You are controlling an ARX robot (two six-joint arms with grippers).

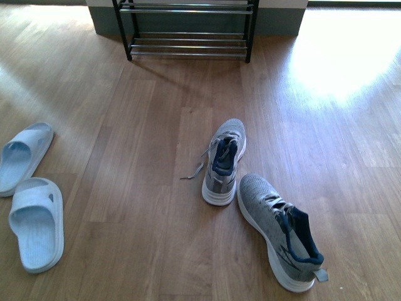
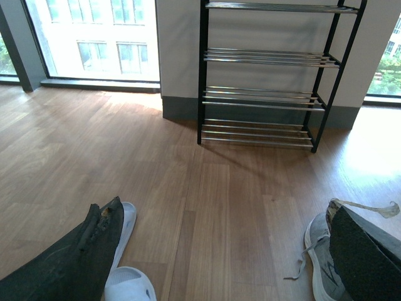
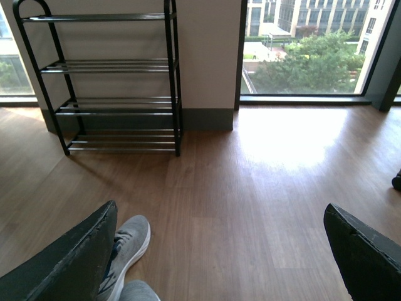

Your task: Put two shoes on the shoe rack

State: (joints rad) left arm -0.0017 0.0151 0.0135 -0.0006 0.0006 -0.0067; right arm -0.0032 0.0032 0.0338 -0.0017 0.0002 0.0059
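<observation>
Two grey knit sneakers with white soles lie on the wooden floor in the front view: one [image 1: 224, 160] points toward the rack, the other [image 1: 279, 229] lies nearer and to its right, angled. The shoe rack [image 1: 188, 28] with black frame and chrome rods stands against the far wall, also seen as the rack [image 2: 263, 75] and the rack [image 3: 109, 81]. My left gripper [image 2: 225, 251] is open above bare floor, a sneaker [image 2: 322, 263] by its one finger. My right gripper [image 3: 219, 251] is open too, with a sneaker toe [image 3: 128, 241] beside one finger. Neither arm shows in the front view.
A pair of pale blue slides lies at the left: the far slide [image 1: 24, 157] and the near slide [image 1: 37, 222]. Slides [image 2: 128, 276] also show by the left gripper's finger. Large windows [image 3: 307, 47] flank the wall behind the rack. Sun glare [image 1: 344, 53] brightens the floor at the right.
</observation>
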